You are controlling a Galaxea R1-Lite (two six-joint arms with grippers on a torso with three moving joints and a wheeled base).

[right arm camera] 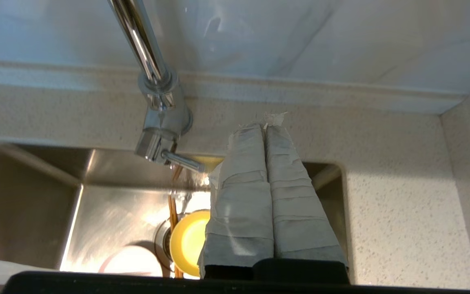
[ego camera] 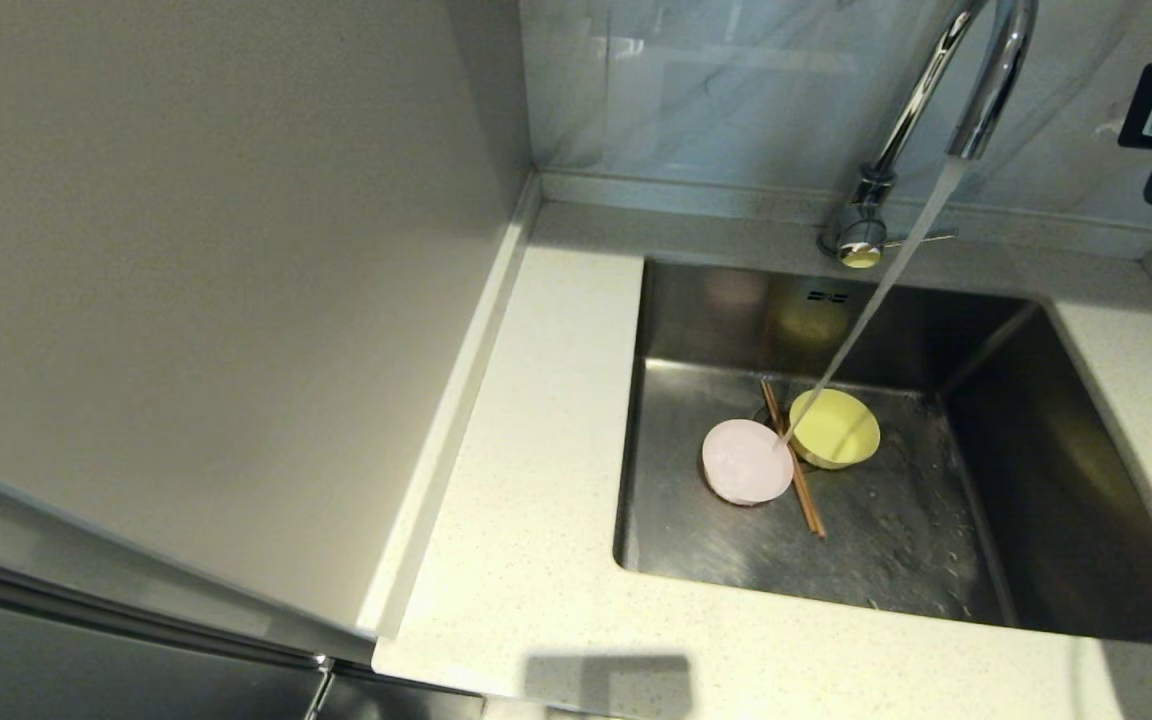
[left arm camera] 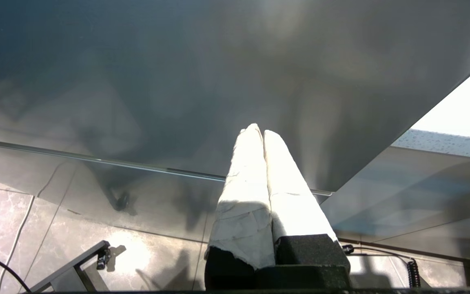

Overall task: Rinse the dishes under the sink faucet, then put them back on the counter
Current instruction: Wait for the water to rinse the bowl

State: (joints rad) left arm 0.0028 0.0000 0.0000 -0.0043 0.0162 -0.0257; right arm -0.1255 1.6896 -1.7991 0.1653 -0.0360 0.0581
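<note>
The small round pale-yellow bowl (ego camera: 835, 428) sits on the floor of the large square brushed stainless-steel sink (ego camera: 1056, 420), open side up, just beside the small round pale-pink dish (ego camera: 746, 461), which lies to the robot's left of it. Between the two runs the pair of thin brown wooden chopsticks (ego camera: 798, 475), lying flat and close together, touching or nearly touching the pink dish's edge. A stream of water (ego camera: 876, 300) falls from the spout of the tall shiny chrome gooseneck faucet (ego camera: 976, 90) and lands about where the pink dish, the chopsticks and the yellow bowl meet. The faucet's thin straight lever handle (right arm camera: 182, 161) sticks out from its base, which stands on the off-white finely speckled stone counter (ego camera: 536, 520) behind the sink. The sink floor is wet to the right of the bowl.

In the right wrist view the right gripper (right arm camera: 265, 126) hangs above the far right part of the sink, near the faucet base but apart from it, its two tape-wrapped fingers (right arm camera: 239, 196) pressed together and holding nothing. In the left wrist view the left gripper (left arm camera: 259, 132) is down beside a plain grey cabinet panel (left arm camera: 178, 81) above the tiled floor (left arm camera: 137, 253), well apart from the sink, its white-wrapped fingers (left arm camera: 243, 196) likewise pressed together and empty
</note>
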